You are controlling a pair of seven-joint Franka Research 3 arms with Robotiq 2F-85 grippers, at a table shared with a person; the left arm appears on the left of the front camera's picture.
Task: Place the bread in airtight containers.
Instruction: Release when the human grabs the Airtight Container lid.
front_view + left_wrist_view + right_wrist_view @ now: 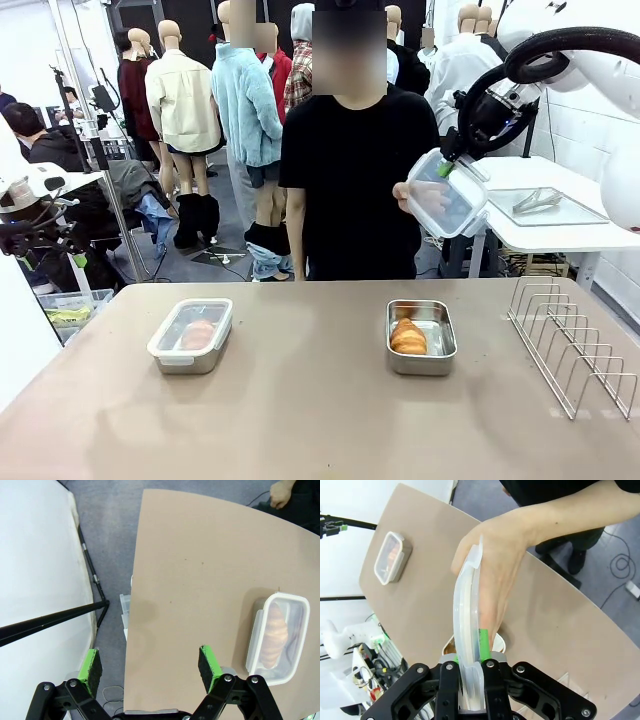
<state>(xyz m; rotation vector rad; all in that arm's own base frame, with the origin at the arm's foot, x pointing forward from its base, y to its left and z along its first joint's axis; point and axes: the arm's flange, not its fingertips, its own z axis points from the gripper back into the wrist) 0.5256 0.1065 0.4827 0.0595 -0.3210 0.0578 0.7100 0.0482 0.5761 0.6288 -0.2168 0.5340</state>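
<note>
My right gripper (446,168) is raised above the far right side of the table (300,400), its jaws clamped tight on the edge of a clear plastic lid (446,194) with a whitish rim. In my right wrist view the lid (466,625) stands edge-on between my green pads (484,645), and the person's hand (495,565) lies flat against its far face, fingers curled over the rim. My left gripper (150,665) hangs over the left edge of the table (200,570) with its jaws spread wide and nothing between them. On the table, the left steel tin (190,336) already has its clear lid on, a croissant roll (197,333) showing dimly through it; my left wrist view shows that closed tin (277,637) off to one side. The right steel tin (421,337) sits uncovered with a golden croissant roll (407,336) lying inside it. A wire rack (573,345) stands near the table's right edge.
</note>
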